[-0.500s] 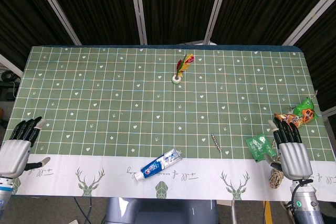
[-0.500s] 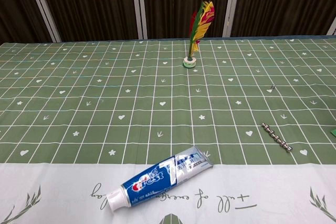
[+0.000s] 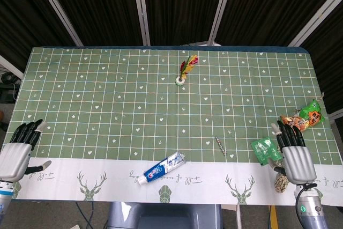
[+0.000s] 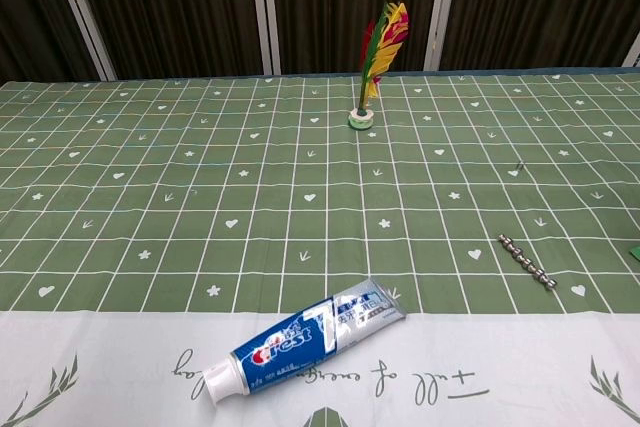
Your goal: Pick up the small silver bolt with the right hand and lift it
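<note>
At the near table edge the right hand (image 3: 295,156) and left hand (image 3: 16,151) rest with fingers extended, holding nothing, the small silver bolt (image 3: 219,143) lies on the green cloth left of the right hand, well apart, beyond the toothpaste tube (image 3: 161,168).

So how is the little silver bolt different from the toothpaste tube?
The bolt is thin, silvery and small; the toothpaste tube is fatter, longer, blue and white. The bolt lies on green squares; the tube lies across the green and white edge. Both lie flat, untouched.
</note>
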You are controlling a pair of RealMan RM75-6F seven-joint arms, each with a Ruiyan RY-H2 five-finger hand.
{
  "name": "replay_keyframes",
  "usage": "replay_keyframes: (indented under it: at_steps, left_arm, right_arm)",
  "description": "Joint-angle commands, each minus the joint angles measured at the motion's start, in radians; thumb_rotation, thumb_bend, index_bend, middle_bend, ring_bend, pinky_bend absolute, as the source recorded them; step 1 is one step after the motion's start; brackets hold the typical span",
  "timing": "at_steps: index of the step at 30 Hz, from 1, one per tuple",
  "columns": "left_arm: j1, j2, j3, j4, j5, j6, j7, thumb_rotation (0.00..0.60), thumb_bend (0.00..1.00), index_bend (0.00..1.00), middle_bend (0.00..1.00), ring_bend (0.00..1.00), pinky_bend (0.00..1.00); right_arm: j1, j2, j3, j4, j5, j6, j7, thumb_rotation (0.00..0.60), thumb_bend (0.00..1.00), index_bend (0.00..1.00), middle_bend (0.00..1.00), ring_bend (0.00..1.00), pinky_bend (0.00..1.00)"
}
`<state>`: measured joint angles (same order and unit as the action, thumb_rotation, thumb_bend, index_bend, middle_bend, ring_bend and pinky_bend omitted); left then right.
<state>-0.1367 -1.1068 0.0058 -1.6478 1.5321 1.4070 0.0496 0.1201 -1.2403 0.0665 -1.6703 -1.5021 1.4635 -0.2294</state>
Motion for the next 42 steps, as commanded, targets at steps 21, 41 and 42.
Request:
replay_keyframes:
  at_steps: [21,41,42]
  left_arm:
    - [0.001,-0.002,-0.001,-0.003,-0.002,0.002,0.010,0.600,0.00,0.00,0.00,0.00,0.00]
    - [-0.008,0.001,-0.004,-0.009,-0.023,-0.024,0.003,0.600,0.00,0.00,0.00,0.00,0.00]
    - [-0.009,0.001,-0.004,-0.009,-0.024,-0.026,0.003,0.600,0.00,0.00,0.00,0.00,0.00]
  right_arm:
    - [0.115,-0.148,0.093,-0.044,0.092,-0.099,-0.144,0.600,0.13,0.00,0.00,0.00,0.00]
    - [0.186,-0.448,0.130,0.093,0.346,-0.153,-0.295,0.600,0.13,0.00,0.00,0.00,0.00]
    - [0.187,-0.453,0.128,0.098,0.354,-0.156,-0.300,0.600,0.13,0.00,0.00,0.00,0.00]
